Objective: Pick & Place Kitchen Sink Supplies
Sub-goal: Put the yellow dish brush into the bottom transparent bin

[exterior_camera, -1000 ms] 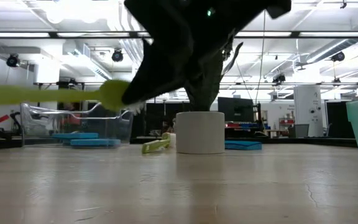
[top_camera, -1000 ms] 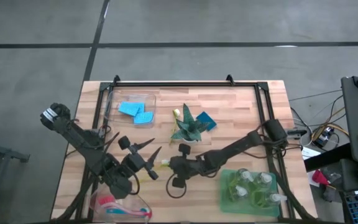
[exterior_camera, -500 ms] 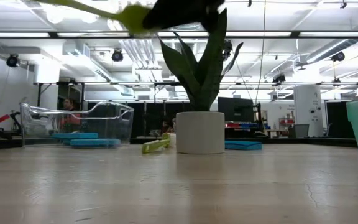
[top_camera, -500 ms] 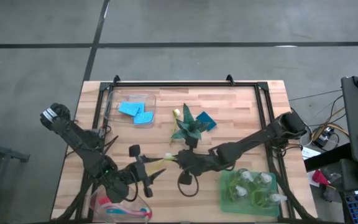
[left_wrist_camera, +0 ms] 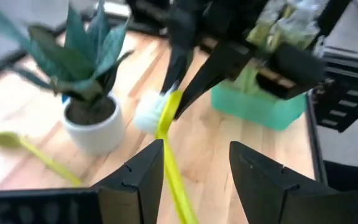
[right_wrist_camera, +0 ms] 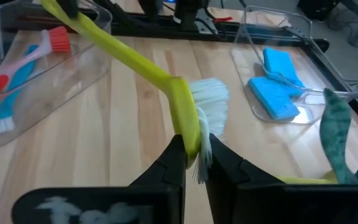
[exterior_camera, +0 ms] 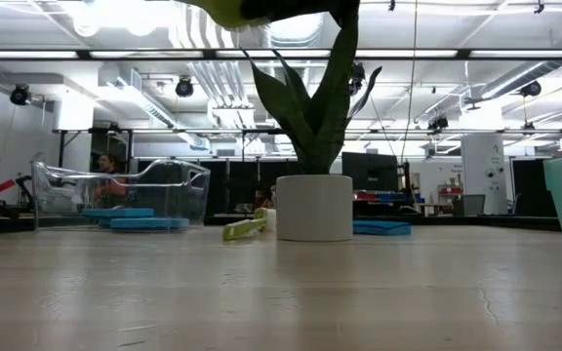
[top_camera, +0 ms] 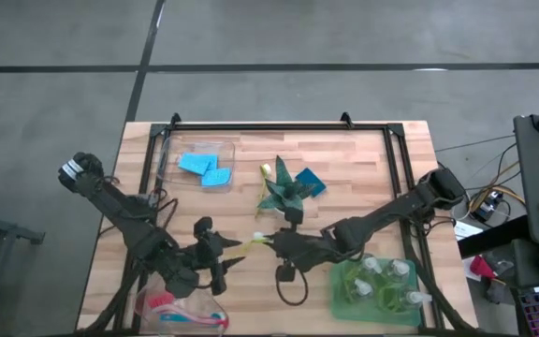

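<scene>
Above mid-table, our right gripper (right_wrist_camera: 191, 163) clamps the yellow-green brush (right_wrist_camera: 129, 65) head; we should close the parted left gripper (left_wrist_camera: 194, 171), at nine o'clock, before releasing.

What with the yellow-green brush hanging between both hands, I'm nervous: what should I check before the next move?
1. Right hand shut on the yellow-green brush beside its bristles: ok.
2. Left hand gripping the handle: not ok; the handle runs between its fingers, which stand apart.
3. Brush lifted off the table: ok.
4. Potted plant apart from the brush: ok.
5. Clear bin holding the red and blue brushes has room: ok.
</scene>
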